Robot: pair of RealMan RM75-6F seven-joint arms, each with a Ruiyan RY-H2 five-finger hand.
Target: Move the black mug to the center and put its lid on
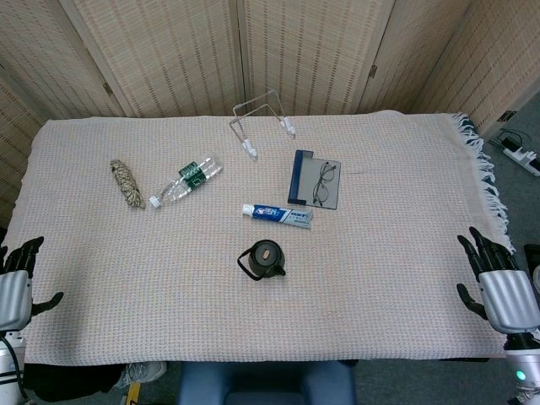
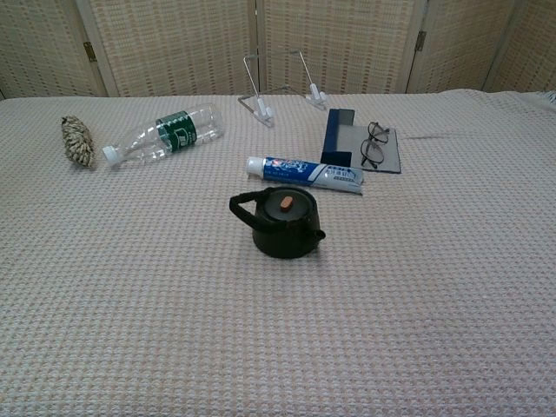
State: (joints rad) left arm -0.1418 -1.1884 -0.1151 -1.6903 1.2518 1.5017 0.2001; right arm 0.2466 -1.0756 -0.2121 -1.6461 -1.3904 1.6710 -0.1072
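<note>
Since the mug (image 1: 262, 260) stands upright near the middle of the surface (image 1: 405, 169) w/ its lid (image 2: 286, 202) seated on top, the task looks done. Mug sits just below the toothpaste (image 1: 278, 214), apart from it, handle to the left. Nothing touches it. Both robot hands sit at the near corners, well away from the mug, probably parked so the view stays unblocked. Left robot hand (image 1: 15, 287) is at the lower left edge, palm down, fingers spread, holding nothing. Right robot hand (image 1: 499, 287) is at the lower right edge, likewise fingers apart & empty. Neither shows in the chest view. Bottle (image 1: 186, 180), glasses (image 1: 322, 185) etc. lie farther back, apparently uninvolved.
</note>
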